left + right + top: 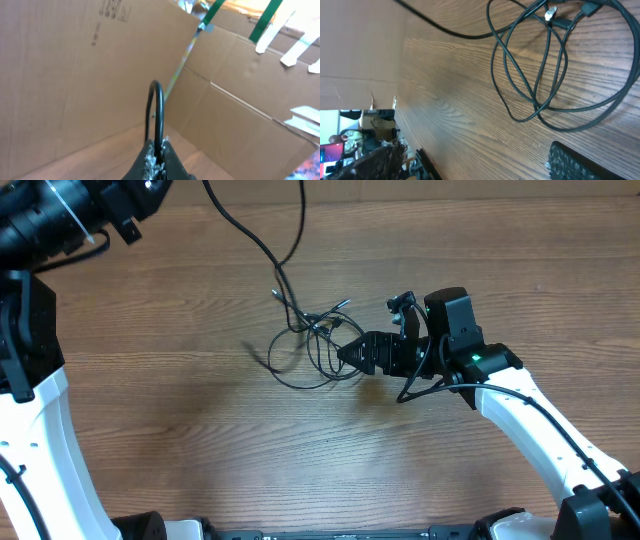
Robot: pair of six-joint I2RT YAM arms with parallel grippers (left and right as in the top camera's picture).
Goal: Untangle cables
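Your left gripper [158, 159] is clenched on a strand of the cables [312, 340]; the tangle lies nearer the table's [180, 450] far edge. Your right gripper [352, 353] sits released beside it.

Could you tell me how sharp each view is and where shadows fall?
Overhead: sharp, evenly lit, with a faint soft shadow on the table beside the cables. Left wrist: soft and smeared, the cardboard hazy. Right wrist: wood grain crisp, far room out of focus.
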